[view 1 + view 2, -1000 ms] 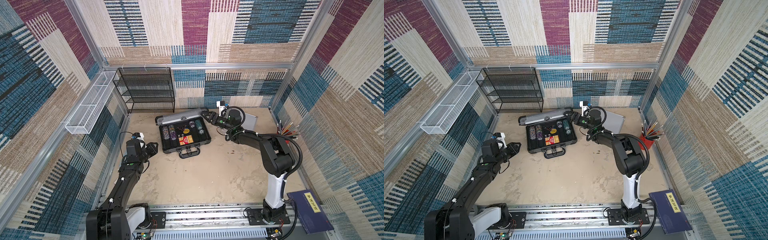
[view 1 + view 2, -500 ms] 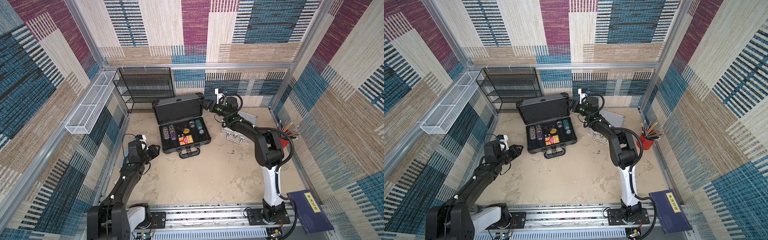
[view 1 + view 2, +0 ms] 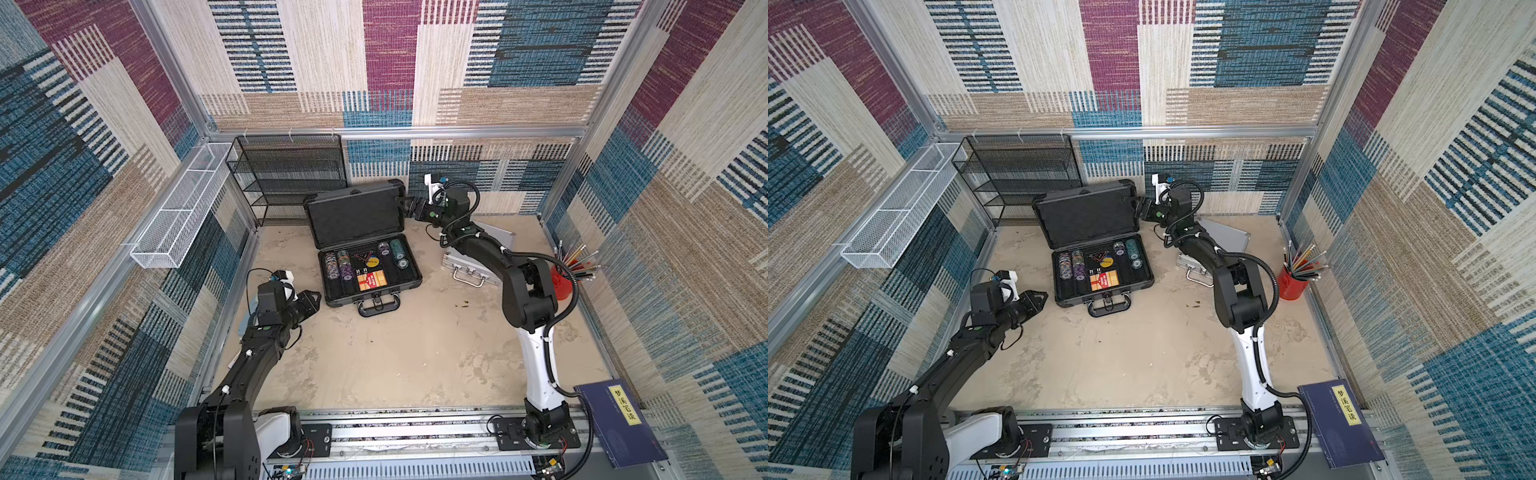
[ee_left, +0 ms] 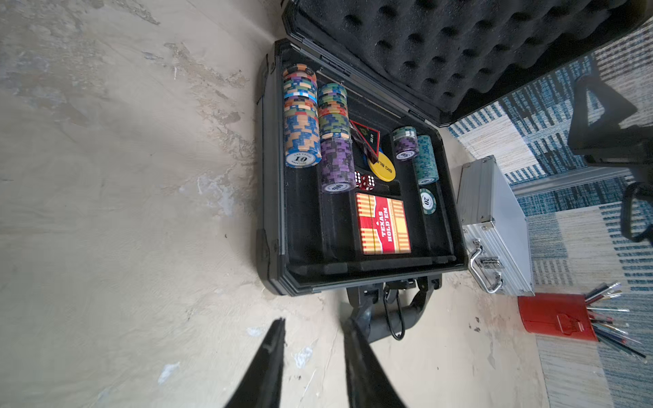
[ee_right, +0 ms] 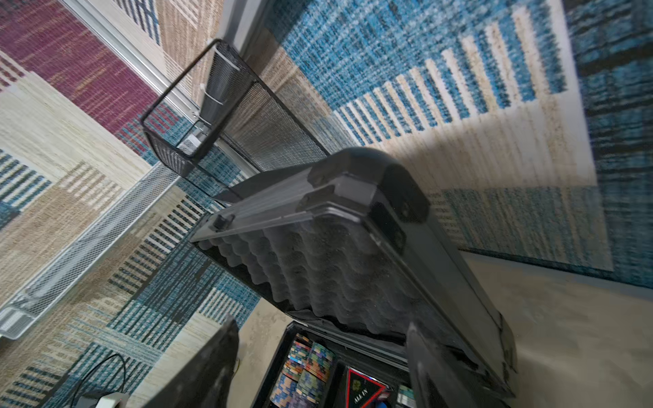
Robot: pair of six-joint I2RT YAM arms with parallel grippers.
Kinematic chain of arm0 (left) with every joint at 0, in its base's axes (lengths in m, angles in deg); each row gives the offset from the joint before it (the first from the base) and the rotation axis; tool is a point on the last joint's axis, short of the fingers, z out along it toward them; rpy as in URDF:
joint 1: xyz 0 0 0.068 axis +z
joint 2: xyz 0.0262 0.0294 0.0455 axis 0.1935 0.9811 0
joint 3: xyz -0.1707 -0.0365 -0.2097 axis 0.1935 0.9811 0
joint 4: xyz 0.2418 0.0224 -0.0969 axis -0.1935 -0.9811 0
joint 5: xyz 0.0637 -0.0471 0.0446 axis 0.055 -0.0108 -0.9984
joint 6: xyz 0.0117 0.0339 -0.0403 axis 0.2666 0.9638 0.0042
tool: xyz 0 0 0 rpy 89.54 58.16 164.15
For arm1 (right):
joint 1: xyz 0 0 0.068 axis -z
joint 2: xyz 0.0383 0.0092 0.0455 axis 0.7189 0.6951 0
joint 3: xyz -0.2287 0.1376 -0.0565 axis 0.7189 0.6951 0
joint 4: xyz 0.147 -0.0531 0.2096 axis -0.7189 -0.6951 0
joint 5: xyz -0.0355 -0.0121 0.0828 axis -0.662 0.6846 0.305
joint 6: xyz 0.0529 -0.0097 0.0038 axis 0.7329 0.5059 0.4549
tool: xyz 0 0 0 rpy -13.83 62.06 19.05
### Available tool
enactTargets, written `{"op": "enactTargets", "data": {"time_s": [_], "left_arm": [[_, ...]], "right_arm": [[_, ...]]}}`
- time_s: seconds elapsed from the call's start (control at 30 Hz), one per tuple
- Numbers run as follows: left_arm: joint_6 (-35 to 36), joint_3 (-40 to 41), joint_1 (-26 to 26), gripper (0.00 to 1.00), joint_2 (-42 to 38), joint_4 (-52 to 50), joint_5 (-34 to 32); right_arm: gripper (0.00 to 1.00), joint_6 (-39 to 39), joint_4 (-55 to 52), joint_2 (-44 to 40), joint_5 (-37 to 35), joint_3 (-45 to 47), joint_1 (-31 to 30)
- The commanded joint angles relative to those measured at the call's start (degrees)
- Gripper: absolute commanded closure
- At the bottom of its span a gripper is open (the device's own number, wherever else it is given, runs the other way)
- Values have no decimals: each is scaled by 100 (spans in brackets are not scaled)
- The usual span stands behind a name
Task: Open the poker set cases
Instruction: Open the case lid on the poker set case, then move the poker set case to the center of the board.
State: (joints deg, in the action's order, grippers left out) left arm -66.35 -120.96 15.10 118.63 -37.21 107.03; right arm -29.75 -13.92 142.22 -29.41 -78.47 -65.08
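Note:
The large dark grey poker case lies open mid-floor, its foam-lined lid standing upright and chips, dice and a card deck showing in the base. My right gripper is open at the lid's upper right edge, one finger against the lid's inner side. The ribbed silver case lies shut to the right, partly under my right arm. My left gripper hovers by the big case's front left corner, slightly open and empty.
A black wire-mesh rack stands behind the open lid at the back wall. A white wire basket hangs on the left wall. A red pencil cup sits at the right wall, and a blue book lies at the front right.
The big case's lid has swung from about half open to upright, and my right gripper rose and moved back with it. The left arm has shifted only slightly.

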Motion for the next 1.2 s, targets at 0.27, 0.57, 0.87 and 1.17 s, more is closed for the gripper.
{"op": "enactTargets", "data": {"time_s": [0.27, 0.57, 0.87, 1.17], "left_arm": [[225, -341, -309, 67, 483, 127, -194], [392, -693, -429, 71, 1060, 125, -385], [408, -779, -651, 73, 1377, -17, -530], [570, -978, -738, 74, 1713, -253, -724]], "right_arm": [[22, -2564, -2443, -917, -1472, 425, 7], [47, -2804, -3093, -913, -2077, 1400, 5], [44, -2670, -2911, -880, -1994, 1770, -133], [43, -2583, -2790, -768, -2067, 1867, -268]]}}
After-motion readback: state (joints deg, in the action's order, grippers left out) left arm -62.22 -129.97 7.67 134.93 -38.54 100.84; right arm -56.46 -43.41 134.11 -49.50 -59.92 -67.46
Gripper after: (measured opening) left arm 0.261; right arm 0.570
